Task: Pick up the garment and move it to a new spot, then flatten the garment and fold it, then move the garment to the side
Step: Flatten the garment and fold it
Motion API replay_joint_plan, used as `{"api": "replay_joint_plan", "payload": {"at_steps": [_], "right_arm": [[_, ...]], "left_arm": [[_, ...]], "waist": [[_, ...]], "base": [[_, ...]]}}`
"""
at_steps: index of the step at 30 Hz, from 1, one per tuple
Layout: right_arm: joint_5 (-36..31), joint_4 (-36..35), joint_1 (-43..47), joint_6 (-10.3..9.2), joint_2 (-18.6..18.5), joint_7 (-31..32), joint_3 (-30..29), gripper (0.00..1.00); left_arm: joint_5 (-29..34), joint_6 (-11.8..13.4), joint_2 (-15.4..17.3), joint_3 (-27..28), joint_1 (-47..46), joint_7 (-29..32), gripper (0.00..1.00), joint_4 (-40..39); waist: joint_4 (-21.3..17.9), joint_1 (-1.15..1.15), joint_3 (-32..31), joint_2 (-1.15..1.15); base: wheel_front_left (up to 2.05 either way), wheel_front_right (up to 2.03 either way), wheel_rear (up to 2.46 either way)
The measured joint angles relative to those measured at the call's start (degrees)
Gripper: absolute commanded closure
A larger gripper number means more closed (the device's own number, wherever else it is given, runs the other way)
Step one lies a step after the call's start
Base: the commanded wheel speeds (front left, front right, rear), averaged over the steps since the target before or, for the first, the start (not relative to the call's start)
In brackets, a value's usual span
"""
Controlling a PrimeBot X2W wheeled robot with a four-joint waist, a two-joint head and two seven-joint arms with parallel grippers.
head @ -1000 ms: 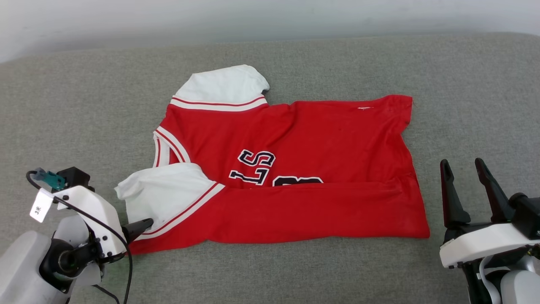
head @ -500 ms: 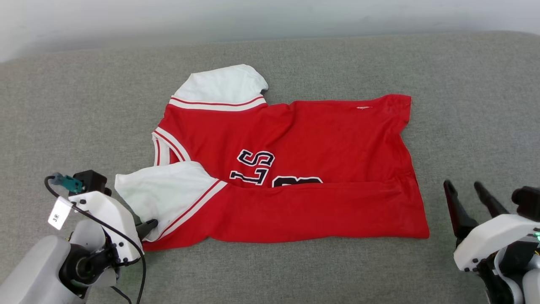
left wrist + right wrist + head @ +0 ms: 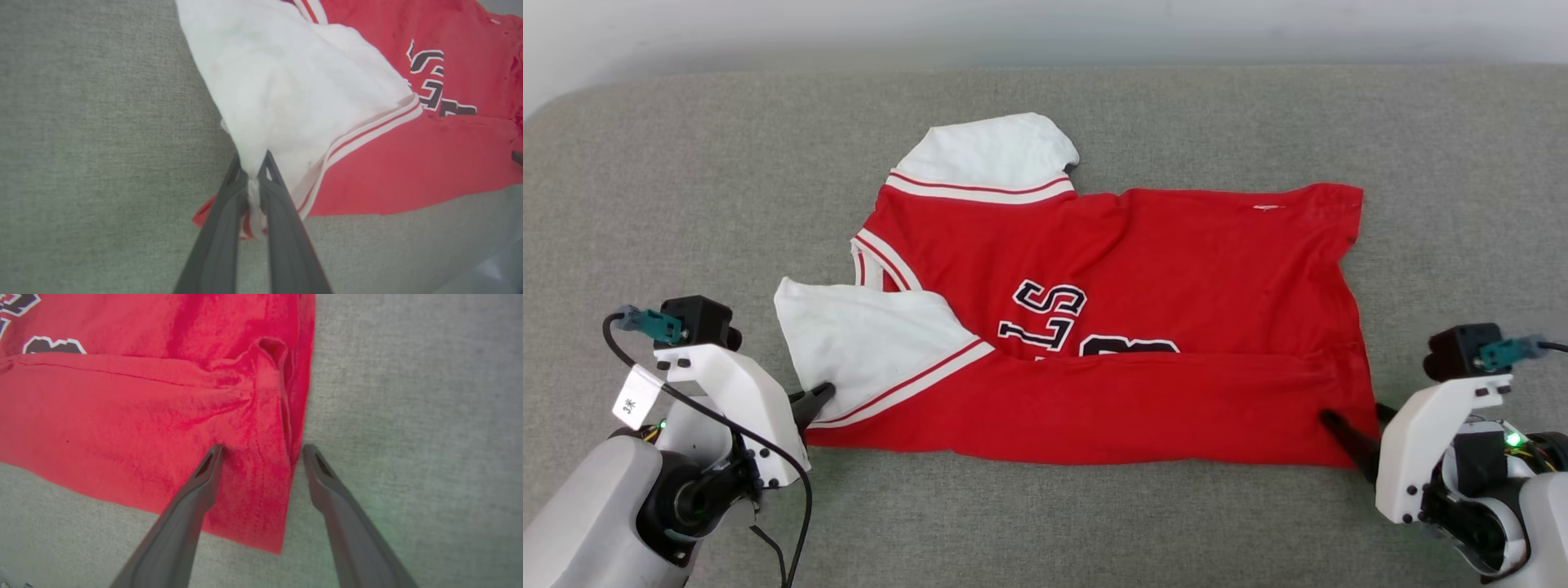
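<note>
Two near corners of the red T-shirt (image 3: 1160, 269) are engaged: the white sleeve (image 3: 278, 81) is pinched by the closed left gripper (image 3: 253, 163), the hem edge is straddled by the spread right gripper (image 3: 261, 449); bare grey cushion (image 3: 686, 188) is left all around

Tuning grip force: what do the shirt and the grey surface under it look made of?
The garment: soft knit, probably cotton jersey, matte; it bunches and creases in the left end effector. The grey surface: woven upholstery-like cloth, matte, fine heathered weave visible.
</note>
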Motion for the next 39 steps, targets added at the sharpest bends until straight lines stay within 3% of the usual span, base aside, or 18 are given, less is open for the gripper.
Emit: {"api": "replay_joint_plan", "payload": {"at_steps": [5, 6, 7, 8, 15, 23, 39], "right_arm": [[1.5, 3.8, -2.1, 0.00, -0.6, 3.6, 2.7, 0.00], [1.9, 4.4, -2.5, -0.01, -0.9, 3.8, 3.2, 0.51], [2.1, 5.0, -2.9, -0.01, -1.1, 3.8, 3.6, 0.84], [2.5, 5.5, -3.3, -0.02, -1.3, 3.8, 3.9, 1.00], [4.0, 6.8, -5.0, 0.02, -2.6, 1.5, 5.7, 1.00], [4.9, 5.6, -3.2, 0.01, -4.0, -0.8, 7.3, 1.00], [7.0, 0.7, 11.4, 0.01, -4.4, -0.2, 5.4, 1.00]], "left_arm": [[0.2, 0.2, -0.3, 0.0, 0.0, -0.8, 1.00, -0.8], [0.2, 0.2, -0.4, 0.0, 0.0, -1.0, 1.00, -0.9], [0.2, 0.2, -0.4, 0.0, 0.0, -1.1, 1.00, -0.9], [0.3, 0.2, -0.5, 0.1, 0.0, -1.6, 1.00, -0.9], [0.4, -0.7, -1.1, 0.5, 0.7, -3.5, 1.00, -0.6], [-1.3, -1.0, -1.3, 0.6, 5.3, -4.4, 1.00, 0.2], [-4.5, 5.1, 1.3, 1.9, 22.4, -6.0, 1.00, -6.5]], "waist": [[0.7, 0.00, 1.4, 0.00], [0.8, 0.00, 1.7, 0.00], [0.9, 0.00, 1.9, 0.00], [1.0, 0.00, 2.1, 0.00], [1.0, 0.00, 1.2, 0.00], [0.8, 0.00, -4.2, 0.00], [1.1, -0.01, -14.2, 0.00]], "base": [[0.00, 0.00, 0.00], [0.00, 0.00, 0.00], [0.00, 0.00, 0.00], [0.00, 0.00, 0.00], [0.00, 0.00, 0.00], [0.00, 0.00, 0.00], [0.00, 0.00, 0.00]]}}
